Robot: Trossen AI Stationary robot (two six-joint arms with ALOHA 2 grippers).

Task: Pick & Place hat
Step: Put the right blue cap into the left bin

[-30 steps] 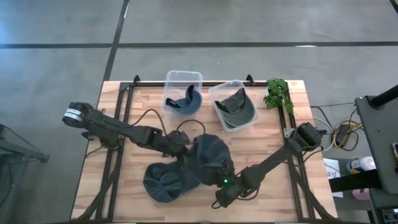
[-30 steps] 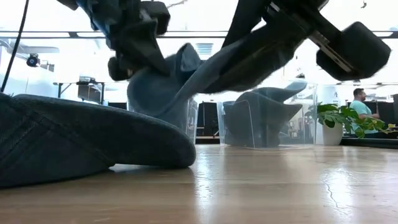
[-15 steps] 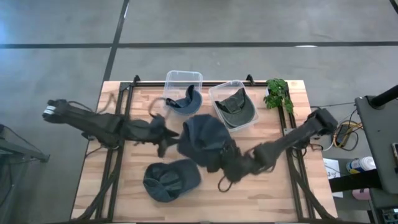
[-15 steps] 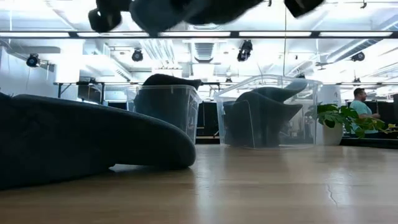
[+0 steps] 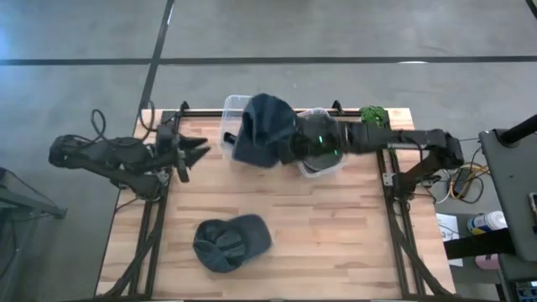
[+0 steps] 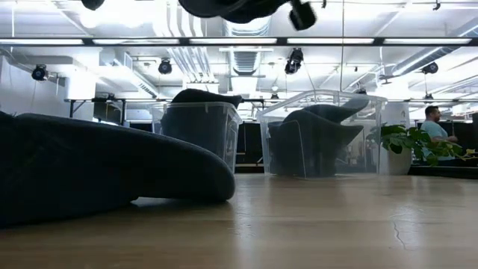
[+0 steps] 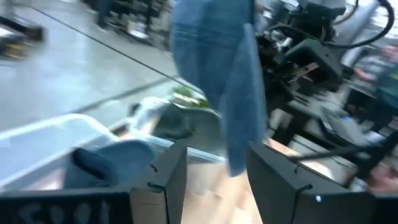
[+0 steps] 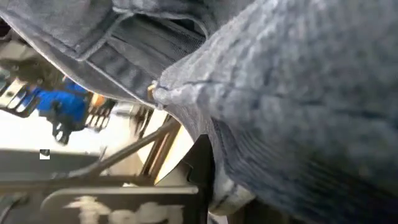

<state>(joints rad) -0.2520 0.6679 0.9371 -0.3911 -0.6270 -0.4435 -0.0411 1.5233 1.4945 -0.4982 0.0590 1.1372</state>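
At the left of the high view the left gripper (image 5: pixel 201 152) hung over the upper left part of the wooden table (image 5: pixel 336 226), its fingers (image 7: pixel 163 180) partly open and holding nothing, pointed toward the bins. Below it, in the lower centre-left of that view, a dark blue cap (image 5: pixel 228 243) lay on the boards, well apart from both arms; in the low view the same cap filled the left foreground. Further right, at the top centre, stood the left clear bin (image 5: pixel 230 107) with a blue hat inside it, and directly over that bin hung the carried hat (image 5: pixel 264 130) — a denim-blue cap, lifted clear of the table and draping down. The right gripper (image 5: pixel 295 144) was closed on the carried hat's right edge, the arm reaching in from the right side of the frame; the right wrist view showed mostly folds of the fabric pressed close. Under that arm, just right of the first bin, sat the right clear bin (image 5: pixel 331 167) with an olive-grey hat (image 6: pixel 314 138) in it. At the upper right corner of the table stood a small green plant (image 5: pixel 375 115). In the low view a person (image 6: pixel 432 123) sat at the far right of the room beyond the table.
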